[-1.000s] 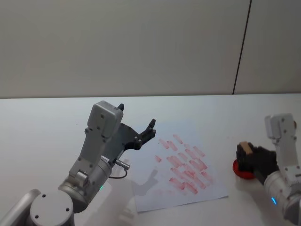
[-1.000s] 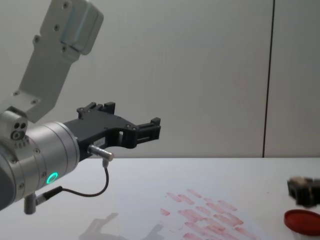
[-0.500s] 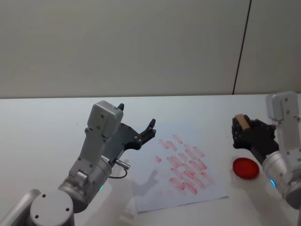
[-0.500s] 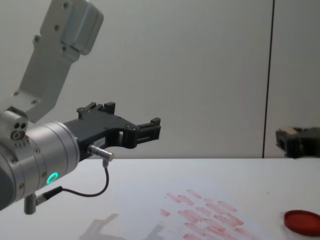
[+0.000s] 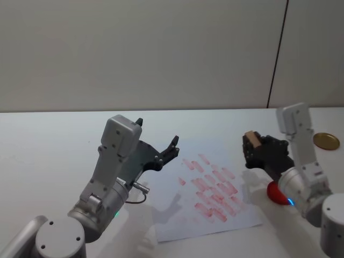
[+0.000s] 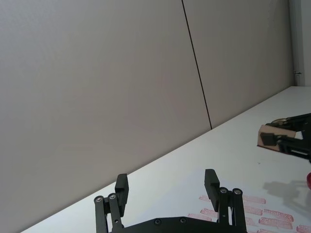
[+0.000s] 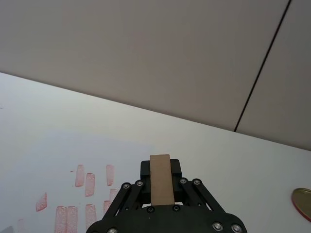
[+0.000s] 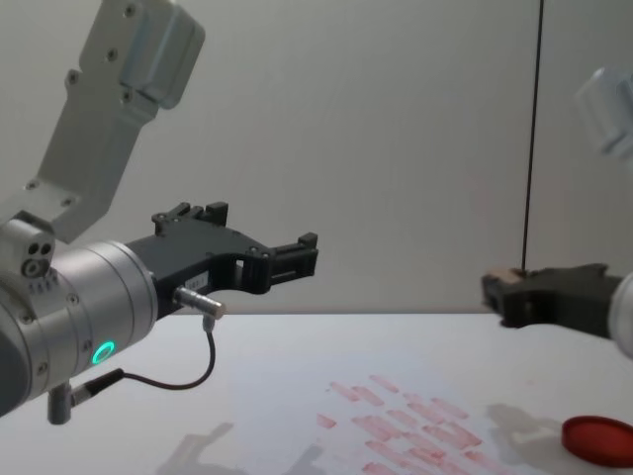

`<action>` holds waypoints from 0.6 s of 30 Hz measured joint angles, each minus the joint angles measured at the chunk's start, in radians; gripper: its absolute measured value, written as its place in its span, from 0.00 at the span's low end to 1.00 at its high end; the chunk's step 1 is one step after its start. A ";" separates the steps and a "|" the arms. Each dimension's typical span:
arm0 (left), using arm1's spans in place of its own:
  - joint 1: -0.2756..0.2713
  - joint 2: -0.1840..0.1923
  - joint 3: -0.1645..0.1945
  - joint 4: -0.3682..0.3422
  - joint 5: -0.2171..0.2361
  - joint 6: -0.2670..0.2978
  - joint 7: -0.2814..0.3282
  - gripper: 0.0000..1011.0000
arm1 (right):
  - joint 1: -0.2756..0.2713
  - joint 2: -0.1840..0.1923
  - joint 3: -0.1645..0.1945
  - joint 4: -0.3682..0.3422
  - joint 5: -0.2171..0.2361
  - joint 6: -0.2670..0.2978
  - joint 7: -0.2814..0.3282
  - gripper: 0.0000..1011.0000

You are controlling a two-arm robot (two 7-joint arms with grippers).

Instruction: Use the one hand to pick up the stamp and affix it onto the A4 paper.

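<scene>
Right hand (image 5: 251, 153), right of centre in the head view, is clamped on the stamp (image 5: 251, 140), whose long axis runs along the fingers, clear of the table. The A4 paper (image 5: 177, 221) lies below and left of it. Left hand (image 5: 156, 133), centre-left, hangs wide and holds nothing.

The stamp (image 7: 161, 180) is pale, matt bare wood. The A4 paper (image 5: 215, 223) is matt white, lying on a smooth white worktop (image 5: 54, 140). The ink pad (image 8: 598, 438) is smooth red.
</scene>
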 joint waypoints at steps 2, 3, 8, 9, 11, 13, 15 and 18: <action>0.000 0.000 0.000 0.000 0.000 0.000 0.000 0.98 | 0.020 -0.010 -0.005 0.037 -0.005 -0.005 0.015 0.22; 0.000 0.000 0.000 0.000 0.000 0.000 0.000 0.98 | 0.034 -0.018 -0.008 0.063 -0.009 -0.010 0.027 0.22; 0.000 0.000 0.000 0.000 0.000 0.000 0.000 0.98 | 0.071 -0.037 -0.018 0.130 -0.018 -0.025 0.059 0.22; 0.000 0.000 0.000 0.000 0.000 0.000 0.000 0.98 | 0.085 -0.045 -0.021 0.155 -0.021 -0.030 0.069 0.22; 0.000 0.000 0.000 0.000 0.000 0.000 0.000 0.98 | 0.096 -0.051 -0.024 0.176 -0.024 -0.034 0.075 0.22; 0.000 0.000 0.000 0.000 0.000 0.000 0.000 0.98 | 0.112 -0.060 -0.029 0.206 -0.029 -0.041 0.087 0.22; 0.000 0.000 0.000 0.000 0.000 0.000 0.000 0.98 | 0.128 -0.069 -0.033 0.237 -0.034 -0.046 0.097 0.22; 0.000 0.000 0.000 0.000 0.000 0.000 0.000 0.98 | 0.143 -0.077 -0.037 0.264 -0.040 -0.049 0.103 0.22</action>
